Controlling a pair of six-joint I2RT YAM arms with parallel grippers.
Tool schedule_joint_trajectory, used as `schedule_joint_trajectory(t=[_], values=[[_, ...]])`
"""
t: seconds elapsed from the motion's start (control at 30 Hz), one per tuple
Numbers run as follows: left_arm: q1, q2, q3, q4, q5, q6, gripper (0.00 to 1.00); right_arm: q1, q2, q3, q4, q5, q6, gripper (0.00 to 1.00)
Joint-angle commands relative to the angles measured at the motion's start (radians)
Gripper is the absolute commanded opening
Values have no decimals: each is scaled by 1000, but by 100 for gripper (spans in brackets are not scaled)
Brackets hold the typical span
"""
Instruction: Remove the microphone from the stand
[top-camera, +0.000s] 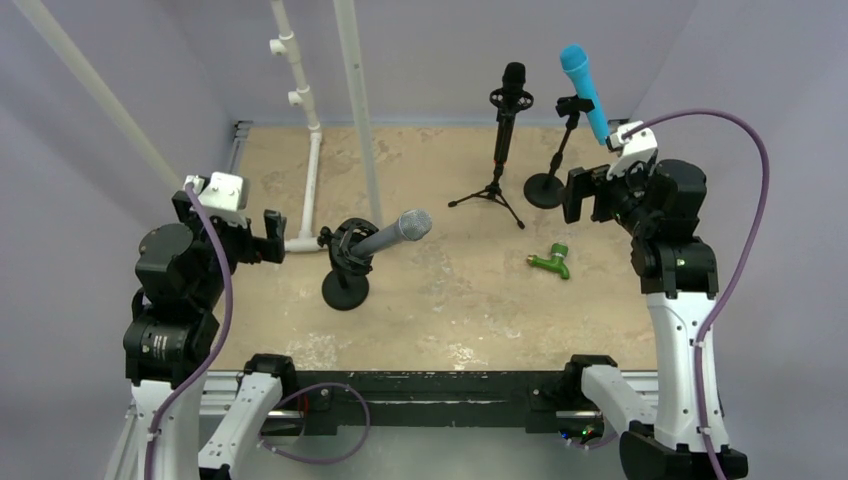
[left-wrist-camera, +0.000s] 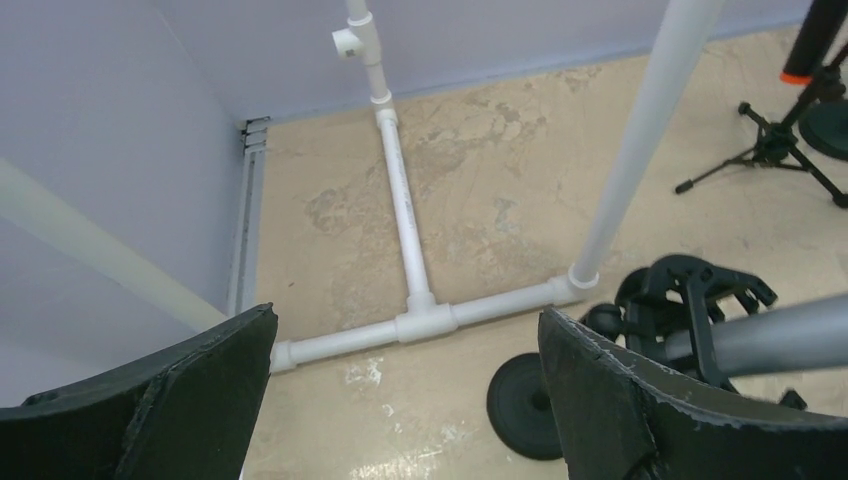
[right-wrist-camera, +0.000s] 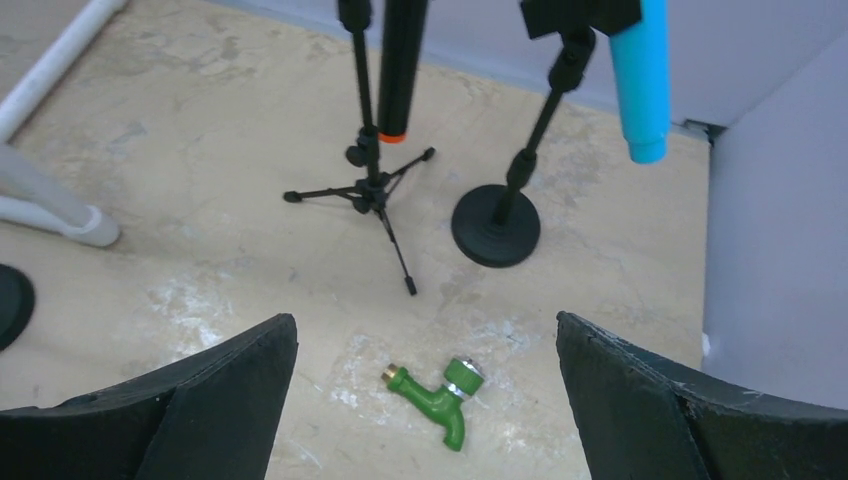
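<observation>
Left gripper, jaws spread wide and empty, sits just left of the grey microphone. That microphone is clipped in its round-based stand, its long axis running off to the gripper's right. Right gripper, equally wide and empty, is well apart from it, nearer a blue microphone, which may be the one meant instead.

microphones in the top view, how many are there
3: a grey microphone front left, a black microphone back centre, a blue microphone back right. None looks hidden.
</observation>
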Motion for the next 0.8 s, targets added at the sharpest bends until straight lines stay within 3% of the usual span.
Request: schedule_joint_trajectory(t=[0.0,0.23,0.53,0.67,0.77], values=[[6,-37,71,-127,146,127,100,5,21,89,-73,-189,-43,99],[6,-23,145,-301,409,236,100,25,64,116,-100,-371,-73,99],[4,88,261,-425,678,293,100,114,94,98,-109,-433,-108,99],[-16,119,292,-433,716,307,100,126,109,90,-113,-447,-117,99],[-95,147,305,-430,668,315,100,130,117,85,-117,-447,-128,99]])
